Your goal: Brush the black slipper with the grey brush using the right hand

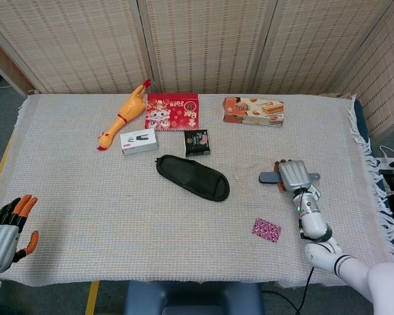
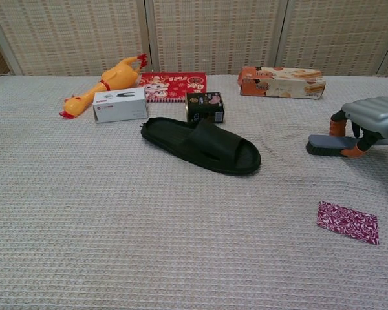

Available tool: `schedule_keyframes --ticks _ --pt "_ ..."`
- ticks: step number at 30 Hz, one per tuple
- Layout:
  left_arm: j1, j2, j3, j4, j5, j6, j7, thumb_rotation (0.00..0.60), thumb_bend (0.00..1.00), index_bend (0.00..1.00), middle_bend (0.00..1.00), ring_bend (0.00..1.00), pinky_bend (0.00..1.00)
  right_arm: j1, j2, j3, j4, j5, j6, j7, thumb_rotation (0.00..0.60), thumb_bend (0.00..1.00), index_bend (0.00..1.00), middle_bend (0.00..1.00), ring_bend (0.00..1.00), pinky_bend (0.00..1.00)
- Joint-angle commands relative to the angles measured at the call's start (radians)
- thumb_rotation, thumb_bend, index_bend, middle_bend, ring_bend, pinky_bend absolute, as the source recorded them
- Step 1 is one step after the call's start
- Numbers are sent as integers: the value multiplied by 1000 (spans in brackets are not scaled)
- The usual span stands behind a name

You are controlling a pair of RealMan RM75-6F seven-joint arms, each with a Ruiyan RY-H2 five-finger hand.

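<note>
Right now your desk (image 1: 72,197), covered in a pale woven cloth, fills most of both views. The black slipper (image 1: 192,177) lies flat near the centre, toe pointing toward the lower right of the frame. The grey brush (image 2: 328,145) lies bristles down at the right edge of the chest view, well apart from the slipper. Your right hand (image 2: 374,116) sits directly over the brush's middle, fingers curled down on either side of it and touching it. Whether the hold is firm enough to lift, the pictures do not show. Your left hand (image 1: 5,231) is spread and empty at the lower left of the head view.

The main risk is a weak hold. Only the middle of the brush seems to be caught, so the bristle end could swing down or slip free as you lift. A second risk lies in the crossing: dragging the brush low could snag the cloth. Pressing hard on the slipper could also push it toward the small black packet (image 1: 197,142) and the white box (image 1: 138,140) just behind it.
</note>
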Motion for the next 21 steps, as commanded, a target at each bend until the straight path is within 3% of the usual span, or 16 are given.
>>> schedule_keyframes --ticks 1,6,11,21 --pt "0 1 0 0 0 -1 -2 572 521 0 0 0 109 -3 -15 -4 22 -15 12 21 600 326 613 434 449 703" --pt "-2 1 0 1 -1 -5 -6 572 523 0 0 0 110 -7 -36 -6 67 -32 27 42 600 367 729 524 526 809" --pt "0 2 1 0 6 2 -9 577 525 0 0 0 109 -2 -31 1 67 -33 8 63 600 373 741 536 537 835" --pt "0 1 5 0 19 5 -19 580 546 0 0 0 109 18 153 37 -155 -33 -40 113 600 414 762 544 543 847"
